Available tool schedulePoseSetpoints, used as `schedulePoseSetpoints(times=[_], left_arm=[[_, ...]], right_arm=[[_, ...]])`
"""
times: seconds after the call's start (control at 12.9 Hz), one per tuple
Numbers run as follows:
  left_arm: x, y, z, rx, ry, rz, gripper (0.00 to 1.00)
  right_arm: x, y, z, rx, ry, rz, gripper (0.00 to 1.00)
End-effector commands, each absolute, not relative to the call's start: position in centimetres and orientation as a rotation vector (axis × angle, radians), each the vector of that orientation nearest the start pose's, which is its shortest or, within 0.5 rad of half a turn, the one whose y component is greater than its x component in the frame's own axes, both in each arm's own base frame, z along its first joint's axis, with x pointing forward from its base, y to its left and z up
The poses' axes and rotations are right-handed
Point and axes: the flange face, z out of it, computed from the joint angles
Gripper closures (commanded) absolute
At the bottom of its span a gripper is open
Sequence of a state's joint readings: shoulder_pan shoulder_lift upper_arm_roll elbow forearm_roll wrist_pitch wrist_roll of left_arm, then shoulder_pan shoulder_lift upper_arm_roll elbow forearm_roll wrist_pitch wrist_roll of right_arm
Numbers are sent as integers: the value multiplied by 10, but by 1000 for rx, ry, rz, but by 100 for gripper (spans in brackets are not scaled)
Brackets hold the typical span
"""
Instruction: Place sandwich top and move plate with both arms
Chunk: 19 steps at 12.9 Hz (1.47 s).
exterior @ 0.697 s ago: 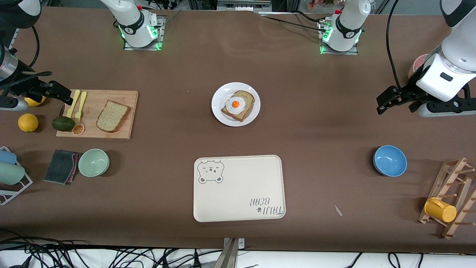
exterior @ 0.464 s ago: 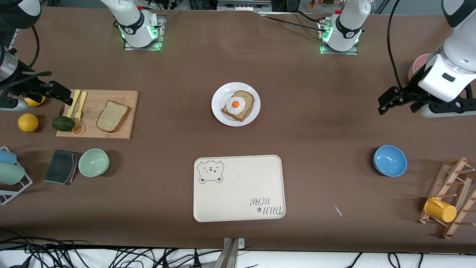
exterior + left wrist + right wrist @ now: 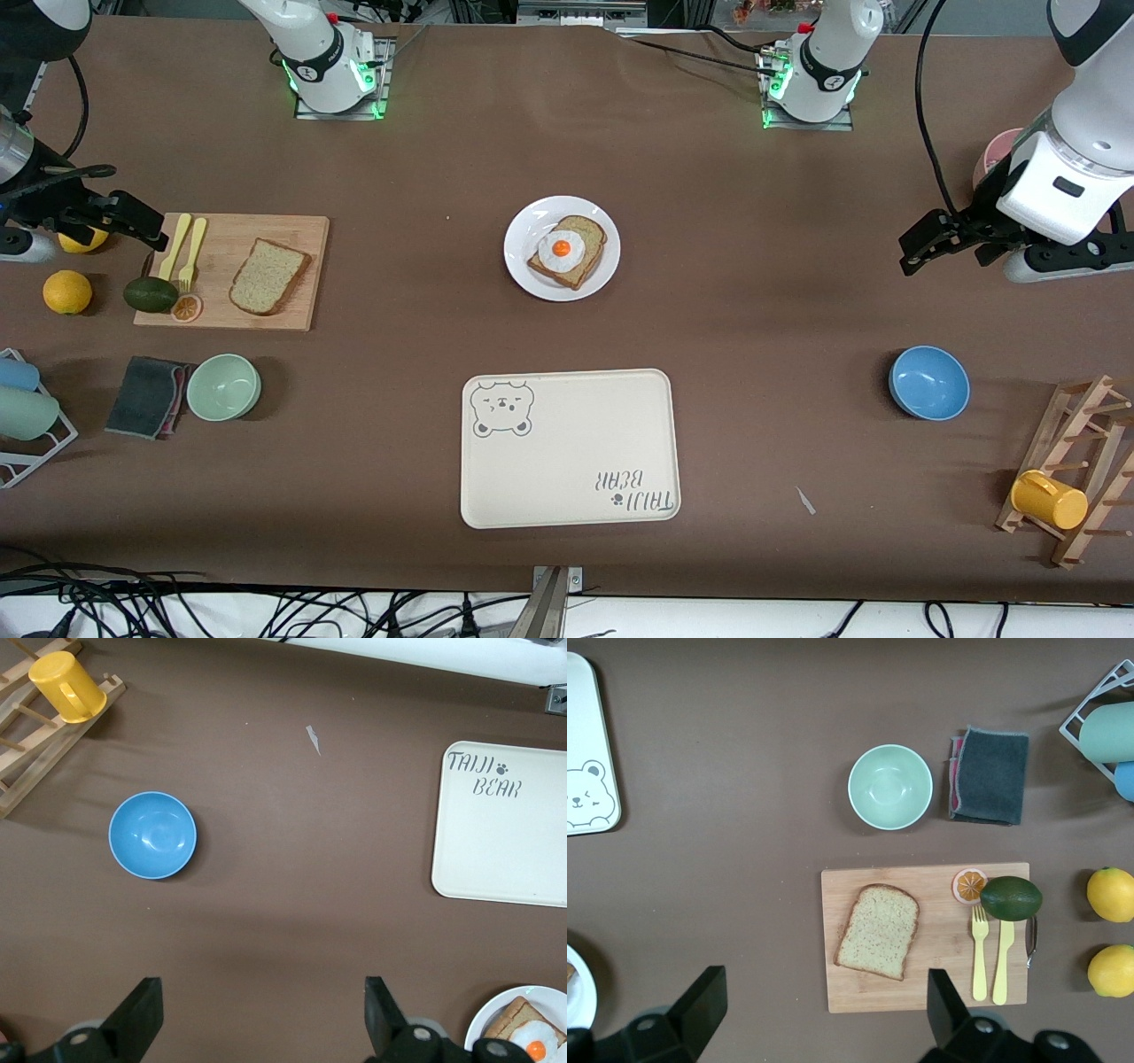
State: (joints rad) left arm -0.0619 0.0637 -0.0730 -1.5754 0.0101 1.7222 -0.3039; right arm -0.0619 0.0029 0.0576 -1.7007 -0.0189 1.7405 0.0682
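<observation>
The sandwich top [image 3: 268, 276], a speckled tan bread slice, lies on a wooden cutting board [image 3: 301, 237] toward the right arm's end; it also shows in the right wrist view [image 3: 877, 931]. The white plate [image 3: 518, 266] sits mid-table and bears a toast slice with a fried egg [image 3: 567, 251]. My right gripper [image 3: 146, 229] is open and empty, up in the air over the board's outer edge [image 3: 824, 973]. My left gripper [image 3: 917, 244] is open and empty over bare table at the left arm's end [image 3: 261, 981]. The plate's rim shows in the left wrist view [image 3: 496, 1014].
A cream bear tray [image 3: 567, 452] lies nearer the front camera than the plate. A blue bowl [image 3: 928, 382], a wooden rack with a yellow mug [image 3: 1050, 499], a green bowl [image 3: 223, 386], a grey cloth [image 3: 146, 395], lemons [image 3: 67, 291], an avocado [image 3: 151, 293] and a yellow fork and knife stand around.
Both arms have shifted only slightly. Nothing on the table has moved and both grippers stay open.
</observation>
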Motion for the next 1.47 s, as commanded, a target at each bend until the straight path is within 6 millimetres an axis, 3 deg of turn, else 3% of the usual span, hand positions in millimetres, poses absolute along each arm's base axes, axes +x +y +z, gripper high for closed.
schedulePoseSetpoints(times=[0.0, 0.39, 0.77, 1.08, 1.39], left_arm=[[585, -75, 610, -3126, -296, -143, 0], [584, -77, 610, -3133, -297, -131, 0], [583, -76, 610, -3131, -297, -110, 0], [582, -75, 608, -3128, -297, -86, 0], [581, -76, 609, -3128, -297, -89, 0]], right_arm=[[569, -3, 581, -3164, 92, -55, 0], [569, -2, 580, -3162, 102, -52, 0], [571, -4, 567, -3159, 112, 8, 0], [573, 11, 570, -3170, 68, -17, 0], [574, 11, 568, -3171, 68, -12, 0]])
